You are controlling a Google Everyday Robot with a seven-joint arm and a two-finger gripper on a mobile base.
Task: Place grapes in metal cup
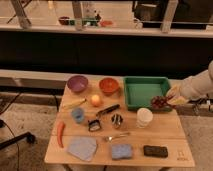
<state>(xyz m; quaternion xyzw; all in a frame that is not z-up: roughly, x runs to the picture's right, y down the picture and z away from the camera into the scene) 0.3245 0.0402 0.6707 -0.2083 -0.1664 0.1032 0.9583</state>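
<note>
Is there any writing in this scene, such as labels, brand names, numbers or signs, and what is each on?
No text here can be read.
Small dark mark at the front right corner of the table: too small to read.
The gripper, at the right front corner of the green tray and holding the grapes: no label visible.

On the wooden table (pixel 167 134) a purple round bowl (pixel 77 83), an orange round bowl (pixel 109 85) and a green rectangular plastic tray (pixel 140 89) stand along the far side. A white cup (pixel 144 117) stands just in front of the tray. Near the front lie a red chili pepper (pixel 61 134), a grey-blue cloth (pixel 82 148), a blue sponge (pixel 121 151) and a flat black block (pixel 155 150).
</note>
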